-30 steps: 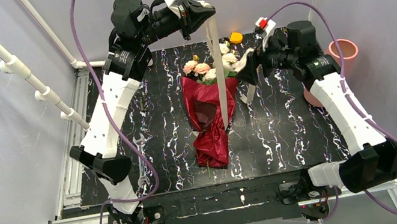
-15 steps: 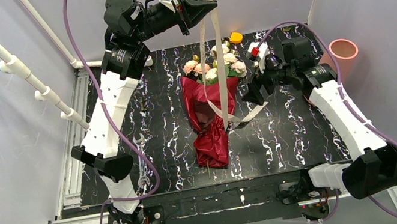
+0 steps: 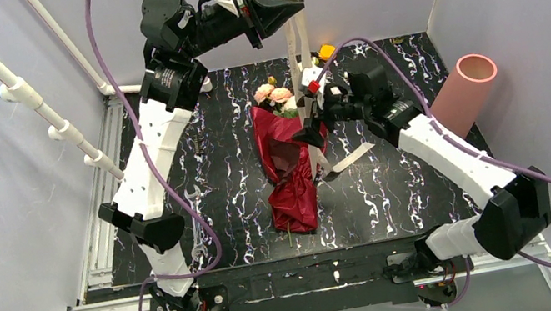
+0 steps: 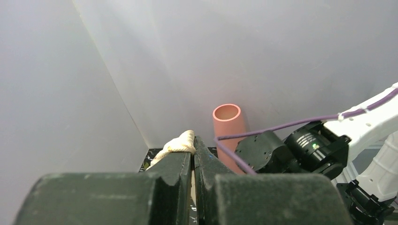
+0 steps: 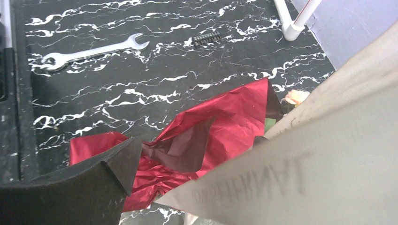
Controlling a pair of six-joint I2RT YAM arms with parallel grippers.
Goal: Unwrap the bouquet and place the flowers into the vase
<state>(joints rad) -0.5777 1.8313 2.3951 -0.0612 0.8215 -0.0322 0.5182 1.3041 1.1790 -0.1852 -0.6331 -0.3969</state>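
- The left gripper (image 3: 289, 11) is high above the far end of the table (image 3: 411, 175). Its jaws are clenched on the beige ribbon (image 3: 298, 59), and the wrist view shows a bunched end of it poking out past the fingertips.
- From there the ribbon hangs straight down to the bouquet (image 3: 290, 170), with a loose tail trailing off across the table to the right.
- The bouquet lies flat in the middle of the table. Its long axis runs far to near — flowers (image 3: 277, 94) at the far end, the pinched tail of the red paper (image 5: 211, 136) toward the arm bases.
- The right gripper (image 3: 310, 131) is well above the table, just beside the right edge of the paper and a little to the near side of the blooms. Its jaws are spread and nothing shows between them; one finger sits far out to the side, and the ribbon covers where the other would be.
- In the right wrist view the paper lies ahead and to the left of the jaws, with the ribbon hanging close in front. I cannot tell whether the ribbon passes between the fingers.
- The right arm is clearly the nearer one to the paper, so peeling it open looks like that arm's job — a short reach left, across the bouquet's long axis.
- The vase (image 3: 461, 95) stands at the right edge of the table, well apart from the bouquet, with its mouth open and nothing in it.
- A wrench (image 5: 89, 49) lies to the left of the bouquet, out of the way.
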